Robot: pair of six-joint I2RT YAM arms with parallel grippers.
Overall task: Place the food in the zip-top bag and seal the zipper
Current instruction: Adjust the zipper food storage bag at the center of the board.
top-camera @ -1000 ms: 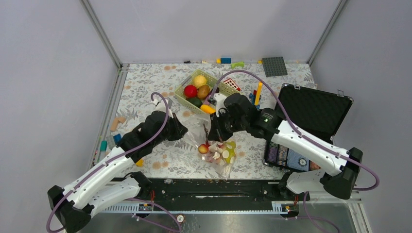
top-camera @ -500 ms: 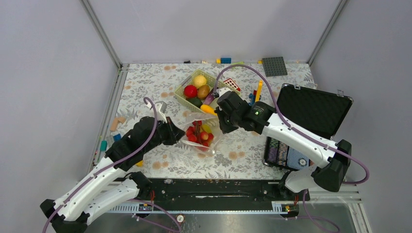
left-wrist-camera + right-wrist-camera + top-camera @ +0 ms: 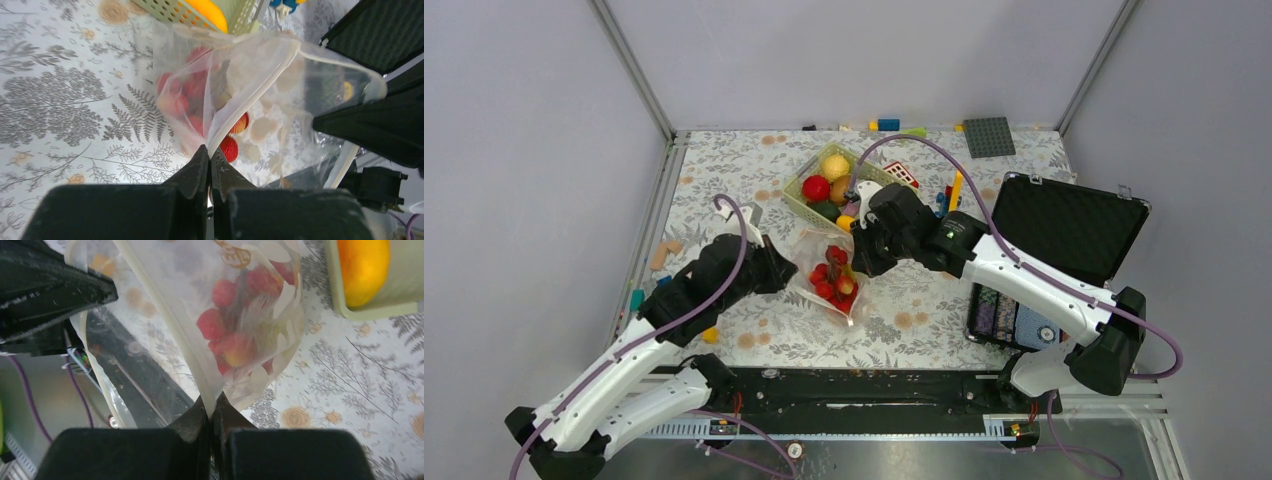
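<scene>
Several pieces of red and yellow food already inside the zip-top bag, slung between the two arms over the floral tablecloth, just beside the basket; resting or lifted, hard to tell. More left to load: a red fruit and a yellow fruit, among others, in that pale green lattice basket. Zipper gaping, not yet pressed shut. Clear, thin, crinkly film with cream dots; glossy, rounded, hard-looking fruit. Left gripper pinched tight on the mouth edge, right gripper clamped likewise elsewhere along it. Judged partly loaded, sealing outstanding.
</scene>
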